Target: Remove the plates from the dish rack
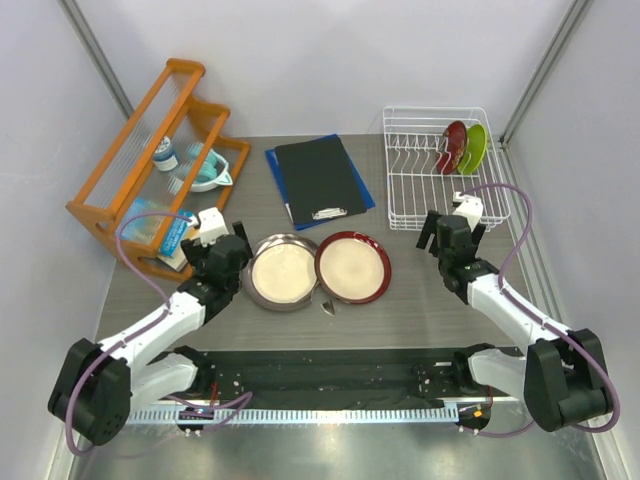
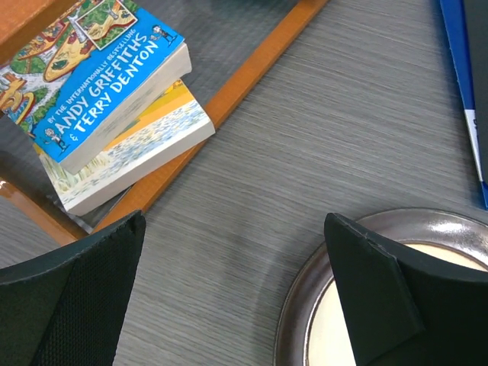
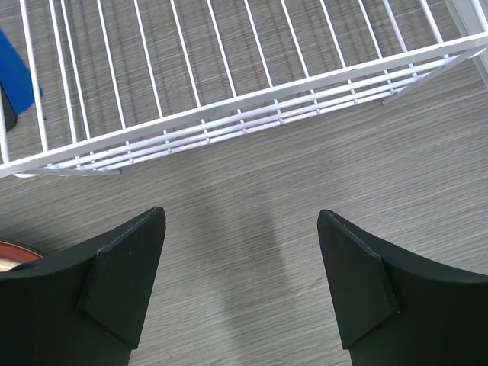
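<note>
**Left gripper** (image 2: pixel 235 229): jaws spread wide, nothing held, bare table under the gap.
- Its wrist view alone shows one finger (image 2: pixel 374 297) over the edge of the silver-rimmed plate (image 2: pixel 301 290). Contact cannot be told.
- The same view shows two paperback books (image 2: pixel 114 91) stacked at the foot of the orange shelf (image 2: pixel 252 69).

**Right gripper** (image 3: pixel 240 221): jaws wide, nothing held.
- Its wrist view alone shows the near wall of the dish rack (image 3: pixel 229 114) just ahead of the fingers.
- A sliver of the red-rimmed plate (image 3: pixel 11 248) shows at the left edge.

**Overhead view only:**
- The silver-rimmed and red-rimmed plates lie flat on the table (image 1: pixel 420 300), side by side with rims meeting. They are outside the rack and to its left.
- The rack, far right, holds a red plate (image 1: pixel 453 147) and a green plate (image 1: pixel 474 147) on edge among the tines.

**Arms:**
- The left arm reaches forward, low, with its gripper at the left edge of the silver-rimmed plate.
- The right arm reaches forward, with its gripper between the red-rimmed plate and the rack's near wall.

**Surface and room:**
- The tabletop is grey wood-grain.
- A black clipboard (image 1: pixel 318 178) on a blue folder lies between shelf and rack.
- Pale walls stand on three sides.
</note>
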`<act>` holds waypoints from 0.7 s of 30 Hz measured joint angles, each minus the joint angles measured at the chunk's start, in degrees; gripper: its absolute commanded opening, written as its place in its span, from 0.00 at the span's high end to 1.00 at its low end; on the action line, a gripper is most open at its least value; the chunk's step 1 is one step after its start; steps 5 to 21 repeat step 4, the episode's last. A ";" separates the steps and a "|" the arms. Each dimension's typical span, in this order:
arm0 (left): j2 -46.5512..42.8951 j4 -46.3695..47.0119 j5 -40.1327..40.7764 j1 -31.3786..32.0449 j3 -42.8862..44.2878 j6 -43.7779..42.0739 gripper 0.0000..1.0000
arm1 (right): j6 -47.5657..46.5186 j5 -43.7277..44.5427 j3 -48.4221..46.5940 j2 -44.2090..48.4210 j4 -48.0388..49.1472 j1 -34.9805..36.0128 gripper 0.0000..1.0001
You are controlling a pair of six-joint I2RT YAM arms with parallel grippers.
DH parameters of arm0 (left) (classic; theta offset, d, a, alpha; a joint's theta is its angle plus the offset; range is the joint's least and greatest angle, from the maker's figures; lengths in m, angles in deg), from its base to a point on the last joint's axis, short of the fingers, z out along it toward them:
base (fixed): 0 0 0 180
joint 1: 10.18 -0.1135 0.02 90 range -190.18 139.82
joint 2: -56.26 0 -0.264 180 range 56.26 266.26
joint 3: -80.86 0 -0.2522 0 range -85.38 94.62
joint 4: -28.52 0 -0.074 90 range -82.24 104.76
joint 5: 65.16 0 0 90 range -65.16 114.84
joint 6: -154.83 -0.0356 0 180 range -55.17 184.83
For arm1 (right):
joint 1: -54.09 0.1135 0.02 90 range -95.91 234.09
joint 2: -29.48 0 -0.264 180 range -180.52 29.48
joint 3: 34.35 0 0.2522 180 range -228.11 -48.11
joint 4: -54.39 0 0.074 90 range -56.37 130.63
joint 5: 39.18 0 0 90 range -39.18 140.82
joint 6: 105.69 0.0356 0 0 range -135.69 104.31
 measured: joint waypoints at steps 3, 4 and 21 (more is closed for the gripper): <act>2.03 -1.40 0.94 -0.02 1.70 -0.02 0.01 | 0.00 -0.20 0.15 0.39 0.39 -0.02 0.13; 2.58 -1.60 0.96 -0.02 2.03 -0.07 0.01 | 0.00 -0.20 0.17 0.57 0.52 -0.04 0.13; 2.58 -1.60 0.96 -0.02 2.03 -0.07 0.01 | 0.00 -0.20 0.17 0.57 0.52 -0.04 0.13</act>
